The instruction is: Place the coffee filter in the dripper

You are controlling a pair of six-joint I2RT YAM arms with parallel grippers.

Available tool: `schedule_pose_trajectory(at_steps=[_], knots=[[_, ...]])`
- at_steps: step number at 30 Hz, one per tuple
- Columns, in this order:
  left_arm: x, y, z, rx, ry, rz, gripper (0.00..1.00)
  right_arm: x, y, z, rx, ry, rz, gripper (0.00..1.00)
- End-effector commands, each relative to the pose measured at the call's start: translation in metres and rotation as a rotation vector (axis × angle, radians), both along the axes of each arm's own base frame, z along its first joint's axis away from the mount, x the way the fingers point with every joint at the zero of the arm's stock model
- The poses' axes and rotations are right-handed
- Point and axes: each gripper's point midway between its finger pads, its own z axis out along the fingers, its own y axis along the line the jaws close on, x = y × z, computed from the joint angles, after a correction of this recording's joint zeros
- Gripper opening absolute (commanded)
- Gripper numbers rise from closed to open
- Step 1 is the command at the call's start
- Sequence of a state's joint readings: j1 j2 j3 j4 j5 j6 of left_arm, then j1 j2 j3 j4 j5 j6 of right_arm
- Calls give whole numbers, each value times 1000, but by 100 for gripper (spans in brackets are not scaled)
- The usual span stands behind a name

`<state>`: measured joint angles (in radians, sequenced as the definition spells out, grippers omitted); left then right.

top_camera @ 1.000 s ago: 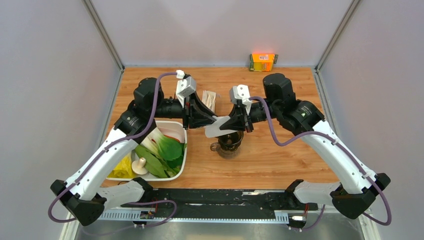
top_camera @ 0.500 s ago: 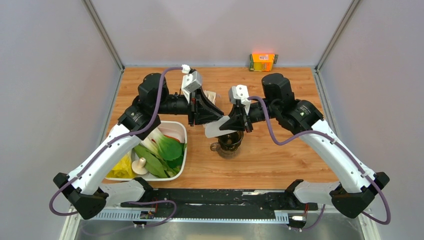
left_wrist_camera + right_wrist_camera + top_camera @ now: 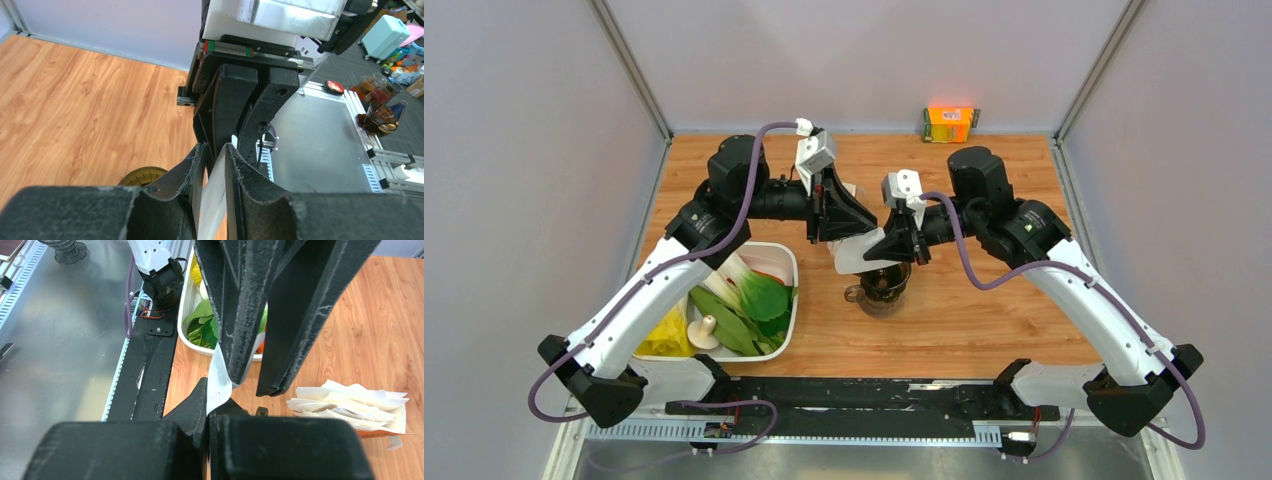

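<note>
Thin white paper coffee filter (image 3: 854, 258) held in the air just above the small dark brown see-through dripper (image 3: 882, 284) — not yet in it.
The right gripper (image 3: 874, 250) reaches in from the dripper's right, fingers clenched on one edge of the filter, and the sheet hangs over the dripper's left rim. The left gripper (image 3: 862, 234) comes in from behind and left of the dripper, its fingers part-way apart with the paper in the gap — whether they press on it cannot be told. The dripper stands upright on the light wooden table (image 3: 984, 320), with a white tray of green leaves (image 3: 790, 262) to its left.
</note>
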<state>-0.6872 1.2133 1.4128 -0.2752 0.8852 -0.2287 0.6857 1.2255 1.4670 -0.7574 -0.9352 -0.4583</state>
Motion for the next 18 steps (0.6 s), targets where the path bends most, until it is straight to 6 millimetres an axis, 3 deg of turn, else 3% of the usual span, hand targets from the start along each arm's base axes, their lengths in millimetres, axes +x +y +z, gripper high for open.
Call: schedule_pose_trajectory(at_steps=[1, 9, 18], knots=[[-6, 1, 24, -37, -72, -23, 30, -3, 3, 1, 11, -10, 32, 0], [-11, 10, -4, 13, -36, -6, 30, -1, 0, 18, 42, -64, 18, 0], [-14, 25, -17, 8, -2, -9, 30, -2, -4, 24, 60, -80, 5, 0]])
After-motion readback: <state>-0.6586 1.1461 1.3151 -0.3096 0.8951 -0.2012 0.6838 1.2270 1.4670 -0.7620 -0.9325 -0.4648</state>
